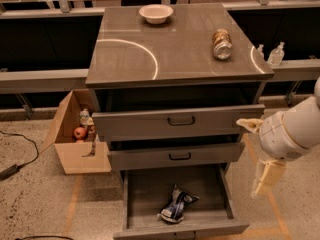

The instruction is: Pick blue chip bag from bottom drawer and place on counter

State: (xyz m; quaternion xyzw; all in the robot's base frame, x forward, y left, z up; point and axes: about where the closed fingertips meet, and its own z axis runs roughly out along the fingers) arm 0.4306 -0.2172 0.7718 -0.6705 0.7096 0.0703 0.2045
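Note:
The blue chip bag lies crumpled on the floor of the open bottom drawer, near its front edge. The counter is the glossy cabinet top with white arc lines. My arm is at the right of the cabinet, level with the two upper drawers. Its gripper hangs down beside the bottom drawer's right side, apart from the bag and to its right.
A white bowl and a tan can on its side sit on the counter. The top drawer and middle drawer are pulled out above the bottom one. A cardboard box with items stands at the left. Two bottles stand behind at the right.

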